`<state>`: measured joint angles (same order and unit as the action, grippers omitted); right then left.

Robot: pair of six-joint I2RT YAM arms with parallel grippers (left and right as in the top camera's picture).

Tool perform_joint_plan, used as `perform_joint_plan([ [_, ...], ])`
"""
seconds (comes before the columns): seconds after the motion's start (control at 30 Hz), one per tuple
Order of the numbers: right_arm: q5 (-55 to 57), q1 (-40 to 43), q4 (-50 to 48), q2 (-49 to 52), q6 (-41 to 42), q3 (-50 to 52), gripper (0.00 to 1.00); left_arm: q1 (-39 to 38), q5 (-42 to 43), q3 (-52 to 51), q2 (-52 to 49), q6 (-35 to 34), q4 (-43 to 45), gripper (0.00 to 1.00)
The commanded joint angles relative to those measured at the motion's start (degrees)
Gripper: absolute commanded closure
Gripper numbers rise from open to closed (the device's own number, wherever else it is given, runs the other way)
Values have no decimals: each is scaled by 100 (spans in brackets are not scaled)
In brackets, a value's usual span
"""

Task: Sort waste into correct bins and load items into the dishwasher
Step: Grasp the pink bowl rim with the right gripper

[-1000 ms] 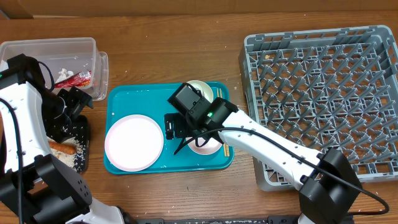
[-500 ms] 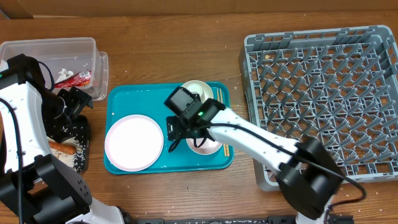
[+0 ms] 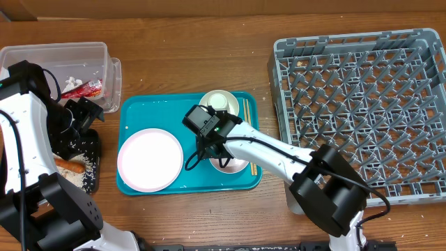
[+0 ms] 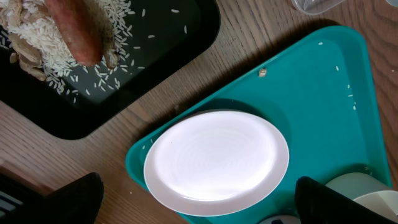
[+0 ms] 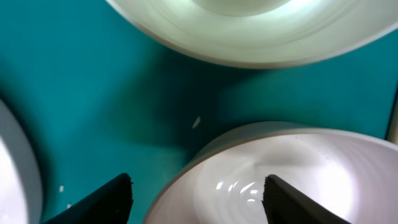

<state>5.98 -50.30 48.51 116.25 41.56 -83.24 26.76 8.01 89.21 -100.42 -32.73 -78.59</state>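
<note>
On the teal tray (image 3: 136,115) lie a large pale plate (image 3: 150,159), a pale bowl (image 3: 219,101) with something white inside, a smaller white dish (image 3: 233,164) and chopsticks (image 3: 248,132). My right gripper (image 3: 208,157) is low over the white dish (image 5: 298,168), open. One finger (image 5: 99,202) stands outside its rim and the other (image 5: 298,199) inside, neither visibly touching. My left gripper (image 3: 82,113) hangs open and empty at the left, its fingers (image 4: 62,199) well above the table and left of the plate. A sausage (image 4: 78,31) lies in rice on the black tray (image 4: 155,68).
The clear tub (image 3: 42,59) at the far left holds a red wrapper (image 3: 87,87) and white tissue (image 3: 70,82). The grey dish rack (image 3: 362,111) fills the right side. Scattered rice grains lie on the black tray (image 3: 90,150) and a crumb on the teal tray (image 4: 263,73).
My right gripper has shifted slightly right and lower onto the white dish's rim, and its jaws have narrowed. The left arm has not moved.
</note>
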Motion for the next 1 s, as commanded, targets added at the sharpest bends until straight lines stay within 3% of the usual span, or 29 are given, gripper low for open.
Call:
perform_joint_plan([
  [0.0,131,-59,-24,59,31,-66,33,22,42,-24,-9,-70,2,0],
  [0.2,153,-216,-52,81,31,-66,37,22,42,-24,-9,-72,2,0],
  [0.43,151,-284,-63,81,55,-68,57,22,42,-24,-9,-70,2,0],
  [0.8,146,-284,48,81,72,-103,71,22,44,-24,-9,-72,2,0],
  [0.97,76,-284,280,81,72,-271,83,22,44,-24,-9,-70,2,0],
])
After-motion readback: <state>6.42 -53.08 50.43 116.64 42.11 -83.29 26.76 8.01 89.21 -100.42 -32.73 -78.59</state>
